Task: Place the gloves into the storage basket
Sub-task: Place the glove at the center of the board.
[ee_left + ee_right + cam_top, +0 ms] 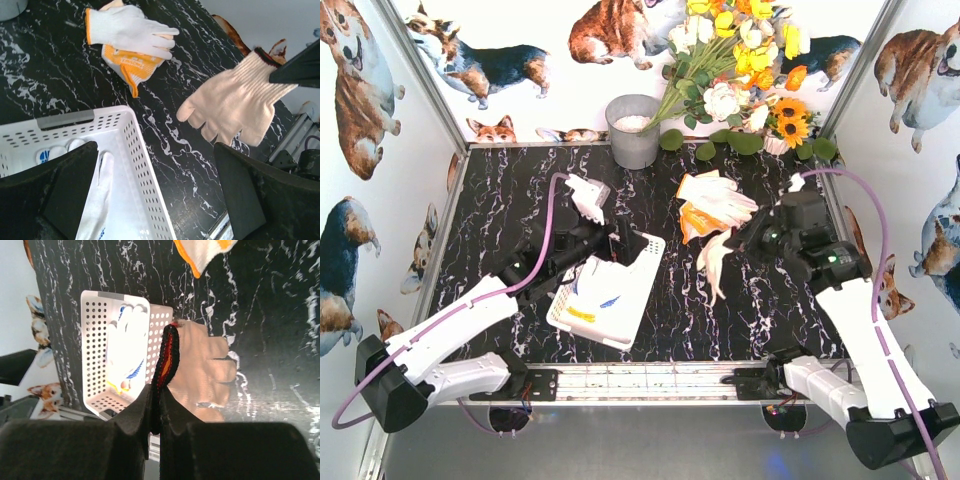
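Clamps cream glove (240,105) by its red-edged cuff in right hand (156,392), right of white lattice basket (638,262). Spreads left hand (155,175) wide above basket, blue-marked white glove (127,347) inside. Leaves orange-trimmed gloves (715,205) on far table (500,200).

Cream glove (239,102), white lattice basket (132,150), black-marbled table (710,310)

L wrist view: basket (145,170) runs off btm & left edges. A finger (60,190) of the left gripper (155,147) covers most of the glove inside (97,200); blue print too small to read, maybe a logo. Bucket (10,7) only a sliver at top-left corner.

R wrist view: orange-trimmed glove (202,252) cut off by top edge. Hanging glove (205,365): lower end goes behind the fingers of the right gripper (156,390).

Top view: that glove's cuff hidden under the gripper, basket's far end behind the left one.
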Available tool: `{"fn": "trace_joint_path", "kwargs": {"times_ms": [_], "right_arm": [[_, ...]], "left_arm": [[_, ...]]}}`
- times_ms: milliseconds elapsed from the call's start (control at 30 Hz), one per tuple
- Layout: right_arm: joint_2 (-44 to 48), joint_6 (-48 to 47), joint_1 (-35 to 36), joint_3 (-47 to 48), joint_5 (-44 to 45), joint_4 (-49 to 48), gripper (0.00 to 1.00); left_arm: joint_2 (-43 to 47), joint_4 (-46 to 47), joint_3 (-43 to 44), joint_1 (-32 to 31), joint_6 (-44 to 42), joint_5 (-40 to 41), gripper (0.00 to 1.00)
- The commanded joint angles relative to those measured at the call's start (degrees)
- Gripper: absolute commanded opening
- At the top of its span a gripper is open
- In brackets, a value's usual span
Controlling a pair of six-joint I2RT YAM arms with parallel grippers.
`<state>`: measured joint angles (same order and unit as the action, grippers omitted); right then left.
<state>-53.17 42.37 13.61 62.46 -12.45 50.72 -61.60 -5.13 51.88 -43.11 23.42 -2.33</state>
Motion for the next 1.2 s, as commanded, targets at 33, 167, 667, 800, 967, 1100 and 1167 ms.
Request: {"fn": "trace_joint_path", "kwargs": {"times_ms": [33,167,667,800,967,1100,1167], "right_arm": [[-0.6,11.1,6.1,-1.9,4.4,-12.2,0.0],[-3.5,12.7,10.4,-1.3,5.3,-12.8,0.0],[-0.7,15.8,10.6,-25.2,28.1,-11.6,0.0],[-0.5,13.1,11.0,-23.7,26.7,-5.2,0.55],[1.6,8.4,11.0,-17.9,31.9,5.0,0.84],[4.2,-3.4,11.0,-16.7,26.6,-2.3,0.78],[1.9,-9.7,10.9,-18.0,16.1,-9.1,0.72]], "left_arm": [[2.5,0.9,-1.5,-0.7,3.0,3.2,0.92],[3.8,-0.7,-1.8,-0.7,2.6,4.8,0.92],[0.2,-1.2,-0.9,-3.0,3.2,4.4,0.91],[-2.3,-1.3,0.0,-5.6,4.0,5.7,0.91],[-3.4,-1.5,0.3,-7.2,6.1,8.4,0.91],[-1.3,-2.4,-0.4,-7.2,6.9,11.9,0.93],[-0.3,-2.8,-0.8,-7.2,6.8,13.5,0.94]]}}
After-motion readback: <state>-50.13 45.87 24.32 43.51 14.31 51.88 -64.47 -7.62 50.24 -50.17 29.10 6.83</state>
